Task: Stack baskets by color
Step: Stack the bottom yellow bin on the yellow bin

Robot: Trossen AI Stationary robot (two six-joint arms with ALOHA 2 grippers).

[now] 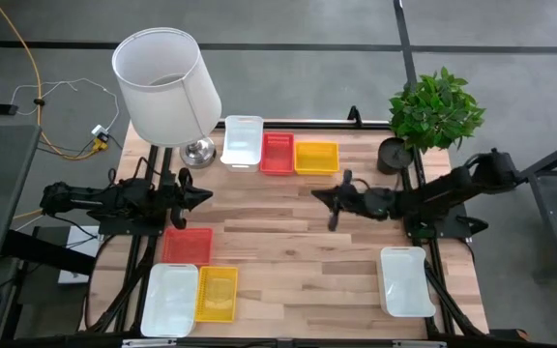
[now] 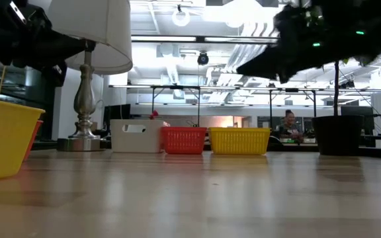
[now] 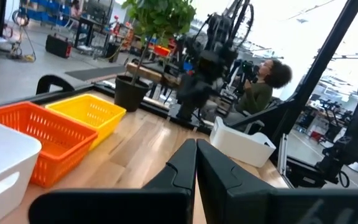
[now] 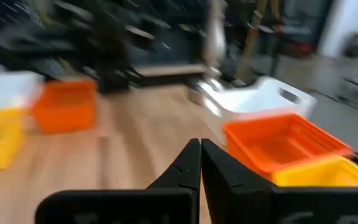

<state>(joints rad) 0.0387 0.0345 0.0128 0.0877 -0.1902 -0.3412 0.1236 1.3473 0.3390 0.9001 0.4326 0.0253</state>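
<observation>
Sitting unstacked on the wooden bench [image 1: 288,242] are seven baskets in three colours. No brand, label or readable writing shows on any of them. Along the far edge runs a row of three, side by side: a white basket [image 1: 243,141], a red basket [image 1: 278,153] touching it, and a yellow basket [image 1: 316,157]. In the low view the red and yellow ones show fine lattice walls; the white one has plain walls with a slot handle. All are shallow rectangles with rounded corners, the white ones a bit longer.

Near the left front corner lies a second group: a red basket lying flat [image 1: 188,246], a large white basket [image 1: 171,299] in front of it, and a yellow lattice basket [image 1: 217,293] just beside that. A lone white basket [image 1: 405,280] sits near the right front corner, well apart from the others.

Left end effector [image 1: 204,196] hangs over the bench's left side, fingers pressed together, holding nothing. Right end effector [image 1: 319,194] hangs over the middle-right, fingers likewise closed and empty. The two tips point toward each other across a bare stretch of wood.

A table lamp with white shade [image 1: 165,85] stands at the far left corner; a potted plant [image 1: 433,108] at the far right. A seated person [image 3: 263,84] shows in the room beyond.
</observation>
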